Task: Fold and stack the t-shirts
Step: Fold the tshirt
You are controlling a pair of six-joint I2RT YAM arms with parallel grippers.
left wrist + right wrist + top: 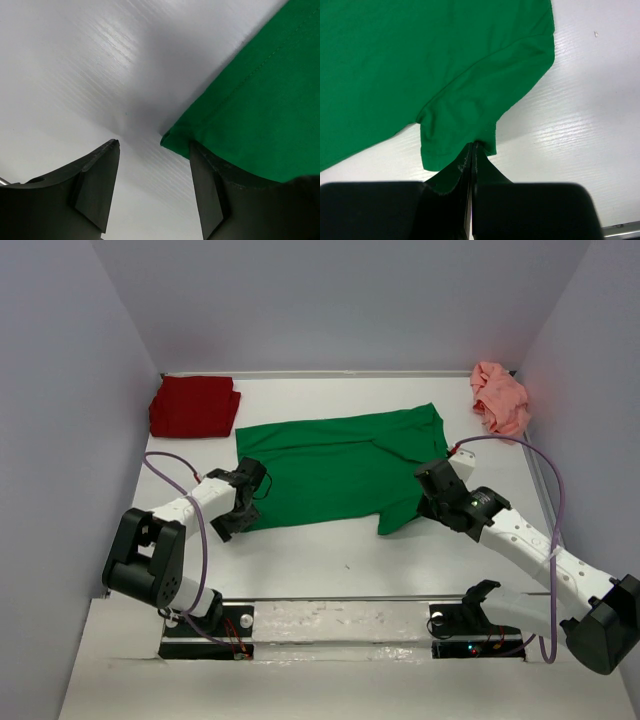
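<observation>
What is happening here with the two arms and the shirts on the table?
Two robot arms are working on the green t-shirt, which lies spread out in the middle of the table. The right claw is shut on the edge of a sleeve. The left claw is open at a hem corner and is not yet gripping it. The dark red t-shirt sits folded at the far left corner, and the salmon pink t-shirt lies crumpled at the far right.

Plain bright green t-shirt (340, 465) at centre of white tabletop (330, 552); plain dark red t-shirt (193, 406) at far left corner; plain salmon pink t-shirt (500, 398) at far right corner.
</observation>
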